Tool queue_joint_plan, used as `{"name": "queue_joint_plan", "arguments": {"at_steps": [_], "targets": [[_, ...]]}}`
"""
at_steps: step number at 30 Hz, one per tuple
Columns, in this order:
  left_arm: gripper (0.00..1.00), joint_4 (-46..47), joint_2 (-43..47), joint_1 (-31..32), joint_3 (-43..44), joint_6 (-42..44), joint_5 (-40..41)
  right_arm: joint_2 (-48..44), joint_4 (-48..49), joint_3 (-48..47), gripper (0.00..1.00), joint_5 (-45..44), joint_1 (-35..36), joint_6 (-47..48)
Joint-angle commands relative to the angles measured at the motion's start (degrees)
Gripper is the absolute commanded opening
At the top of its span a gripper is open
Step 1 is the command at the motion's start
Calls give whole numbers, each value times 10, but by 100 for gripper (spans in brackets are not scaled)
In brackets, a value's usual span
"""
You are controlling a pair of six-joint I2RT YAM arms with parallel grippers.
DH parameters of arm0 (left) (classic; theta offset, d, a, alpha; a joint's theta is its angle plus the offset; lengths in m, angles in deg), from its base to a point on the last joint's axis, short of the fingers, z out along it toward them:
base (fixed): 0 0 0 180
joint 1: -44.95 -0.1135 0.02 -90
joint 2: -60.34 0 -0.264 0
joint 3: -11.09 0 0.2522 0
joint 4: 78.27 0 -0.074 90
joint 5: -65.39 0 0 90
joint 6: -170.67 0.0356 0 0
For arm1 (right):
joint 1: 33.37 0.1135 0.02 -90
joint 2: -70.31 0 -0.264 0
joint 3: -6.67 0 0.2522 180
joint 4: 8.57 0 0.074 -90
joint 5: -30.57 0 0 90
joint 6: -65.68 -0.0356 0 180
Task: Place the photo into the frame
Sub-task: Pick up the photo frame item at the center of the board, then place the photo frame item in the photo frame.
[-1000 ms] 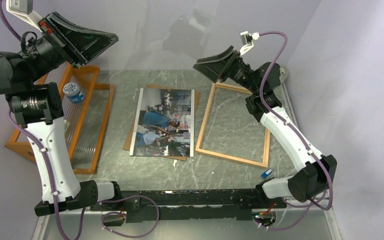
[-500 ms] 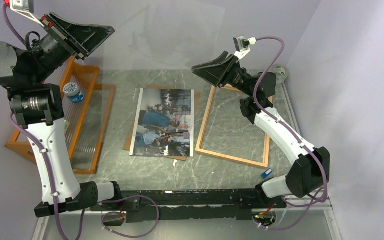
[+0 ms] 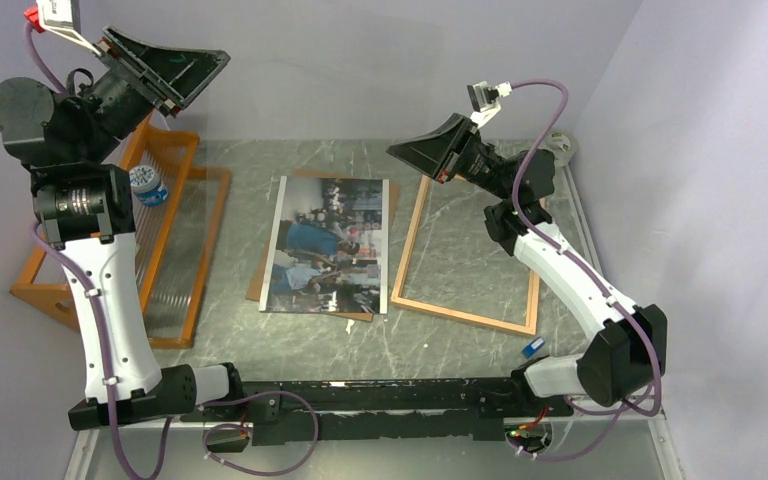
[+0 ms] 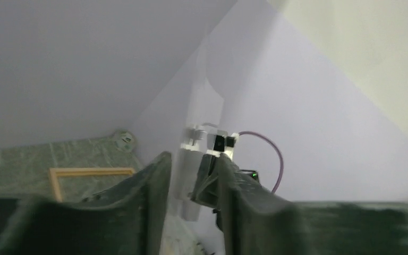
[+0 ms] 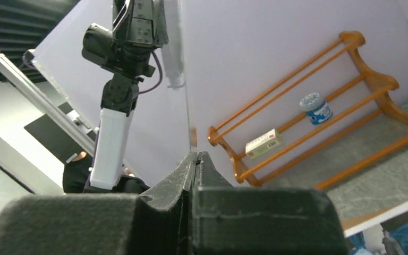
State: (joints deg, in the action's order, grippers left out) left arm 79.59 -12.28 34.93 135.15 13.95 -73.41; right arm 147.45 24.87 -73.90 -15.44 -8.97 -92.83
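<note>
**Clerk:** Where are the task's things, top view?

**Inspector:** The photo [image 3: 332, 245] lies flat, picture side up, at the table's centre on a brown backing board [image 3: 256, 288]. The frame [image 3: 412, 235] lies flat just beside it at 3 o'clock, with its opening showing bare table. An orange rack [image 3: 175, 150] stands at 9 o'clock.

**Clerk:** And the tools?

**Inspector:** Both arms are raised well clear of the photo. The right gripper [image 5: 194, 159] is clamped on the edge of a clear pane [image 5: 187, 122], above the frame's 11 o'clock corner. The jaws of the left gripper [image 4: 191, 180], up at 10 o'clock, stand apart with a pale translucent strip between them. I see no grip on it.

**Clerk:** How will the photo handle?

**Inspector:** My judgement is that it is light, limp and glossy. It is likely to slide on the board, sag when lifted and crease under a hard pinch.

**Clerk:** Where should it be held?

**Inspector:** On the white border near a corner, preferably along the 3 o'clock edge nearest the frame. I cannot tell whether any edge overhangs the board enough for a finger to get under.
</note>
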Motion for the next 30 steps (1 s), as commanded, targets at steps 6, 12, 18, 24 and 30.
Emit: {"name": "queue_joint_plan", "arguments": {"at_steps": [6,12,18,24,30], "targets": [[87,-171,22,0,-72,164,91,-31,-290,-20,0,-43,-59,91],[91,-249,-21,0,-148,231,123,20,-467,-15,0,-57,-116,106],[91,-241,-102,37,-209,281,126,107,-579,0,0,-55,-196,212],[88,-239,-245,132,-188,328,136,202,-654,-8,0,-71,-276,371],[84,-225,-403,207,-100,331,116,261,-725,-60,0,-95,-319,458]]}}
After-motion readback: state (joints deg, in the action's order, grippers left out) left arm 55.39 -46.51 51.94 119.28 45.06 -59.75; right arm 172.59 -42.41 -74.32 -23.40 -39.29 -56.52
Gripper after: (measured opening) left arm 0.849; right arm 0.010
